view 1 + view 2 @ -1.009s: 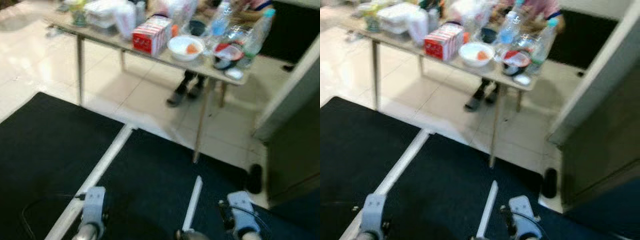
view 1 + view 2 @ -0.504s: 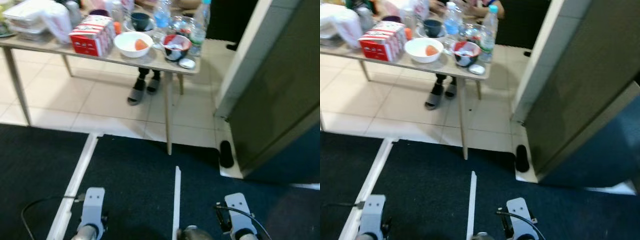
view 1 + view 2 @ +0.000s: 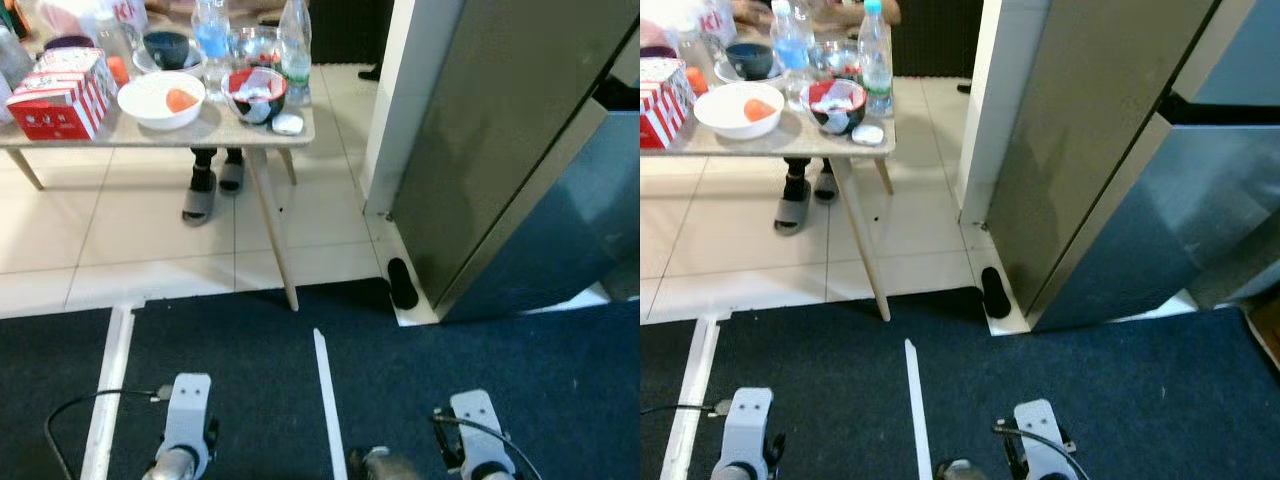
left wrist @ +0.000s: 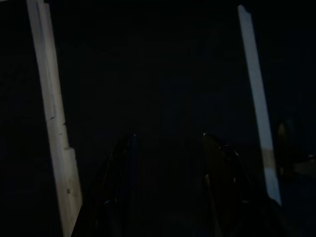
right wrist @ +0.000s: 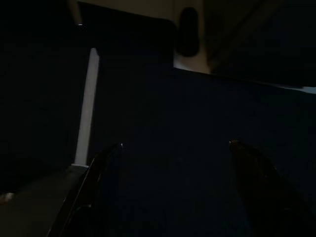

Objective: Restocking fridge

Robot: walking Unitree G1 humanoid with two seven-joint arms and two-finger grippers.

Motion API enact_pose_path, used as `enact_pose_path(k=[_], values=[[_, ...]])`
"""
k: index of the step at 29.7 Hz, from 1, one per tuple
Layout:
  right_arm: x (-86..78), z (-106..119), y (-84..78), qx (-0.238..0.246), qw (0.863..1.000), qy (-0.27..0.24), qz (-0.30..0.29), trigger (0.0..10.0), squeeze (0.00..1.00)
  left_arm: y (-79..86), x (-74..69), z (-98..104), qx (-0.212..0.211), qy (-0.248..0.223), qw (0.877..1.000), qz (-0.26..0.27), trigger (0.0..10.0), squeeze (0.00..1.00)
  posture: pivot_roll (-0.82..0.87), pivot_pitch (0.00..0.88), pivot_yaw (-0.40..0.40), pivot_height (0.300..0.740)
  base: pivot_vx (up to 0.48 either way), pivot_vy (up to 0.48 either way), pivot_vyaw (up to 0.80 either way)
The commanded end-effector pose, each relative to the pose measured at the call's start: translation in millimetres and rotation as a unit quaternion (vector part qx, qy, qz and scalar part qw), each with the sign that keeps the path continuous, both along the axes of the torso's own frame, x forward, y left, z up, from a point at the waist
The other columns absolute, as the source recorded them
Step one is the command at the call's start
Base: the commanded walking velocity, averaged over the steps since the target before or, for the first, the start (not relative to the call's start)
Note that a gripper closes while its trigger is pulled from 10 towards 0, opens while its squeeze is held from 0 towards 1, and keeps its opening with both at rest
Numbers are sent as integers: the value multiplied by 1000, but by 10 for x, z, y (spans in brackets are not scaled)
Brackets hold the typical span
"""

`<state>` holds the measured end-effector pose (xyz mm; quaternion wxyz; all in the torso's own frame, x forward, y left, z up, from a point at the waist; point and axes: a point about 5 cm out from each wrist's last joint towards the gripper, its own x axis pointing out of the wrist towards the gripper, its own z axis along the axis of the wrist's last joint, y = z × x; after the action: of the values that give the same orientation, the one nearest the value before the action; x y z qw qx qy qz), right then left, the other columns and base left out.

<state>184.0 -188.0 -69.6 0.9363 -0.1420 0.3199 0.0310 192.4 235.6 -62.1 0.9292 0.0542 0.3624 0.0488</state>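
Fridge stands at the right of the scene, grey doors shut, lower corner set on the tile floor at the edge of the dark blue carpet. Small black object lies on the tile just beside the fridge's base. Table sits to the left of the fridge, well apart from it. White bowl with something orange in it near the table's front edge, red-and-black bowl beside it toward the table's right corner, two water bottles behind at the back edge, red-and-white box further left. A person's feet show under the table. White tape strips run across the carpet. Both arms hang low over the carpet, holding nothing: left gripper fingers parted with a moderate gap, right gripper fingers spread wide; both wrist views very dark.
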Motion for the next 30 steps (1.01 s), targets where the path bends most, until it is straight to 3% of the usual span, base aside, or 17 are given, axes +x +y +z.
enact_pose_path(k=[1,7,9,10,12,15,16,21,23,26,30], values=[[15,14,2,1,1000,-7,1,10000,0,35,-91,-43,6,15,1000,4,10000,0,-72,169,-16,727,0,0,0],[161,105,73,11,999,-40,9,10000,0,65,-34,13,30,-8,999,-2,10000,0,-72,168,-15,727,0,0,0],[268,184,131,14,997,-68,20,10000,0,50,107,127,49,-54,997,-24,10000,0,-70,168,-13,727,0,0,0],[386,280,195,19,994,-99,32,10000,0,-3,269,263,55,-102,992,-49,10000,0,-66,168,-14,727,0,0,0],[472,356,244,23,992,-121,39,10000,0,-60,385,372,56,-136,987,-68,10000,0,-66,168,-14,727,0,0,0],[504,384,262,24,990,-129,42,10000,0,-85,425,414,58,-149,984,-77,10000,0,-66,168,-14,727,0,0,0],[655,536,345,30,984,-169,51,10000,0,-201,598,605,60,-200,972,-106,10000,0,-60,164,-13,727,0,0,0],[861,799,450,41,970,-232,56,10000,0,-305,769,846,60,-261,956,-117,10000,0,-56,156,-12,727,0,0,0],[897,860,468,46,967,-244,56,10000,0,-311,793,896,61,-272,954,-114,10000,0,-57,156,-12,727,0,0,0],[1007,1076,472,61,956,-285,47,10000,0,-247,857,1149,67,-326,939,-87,10000,0,-52,152,-16,727,0,0,0],[1020,1122,453,64,954,-291,42,10000,0,-220,850,1219,65,-337,936,-77,10000,0,-47,150,-19,727,0,0,0]])
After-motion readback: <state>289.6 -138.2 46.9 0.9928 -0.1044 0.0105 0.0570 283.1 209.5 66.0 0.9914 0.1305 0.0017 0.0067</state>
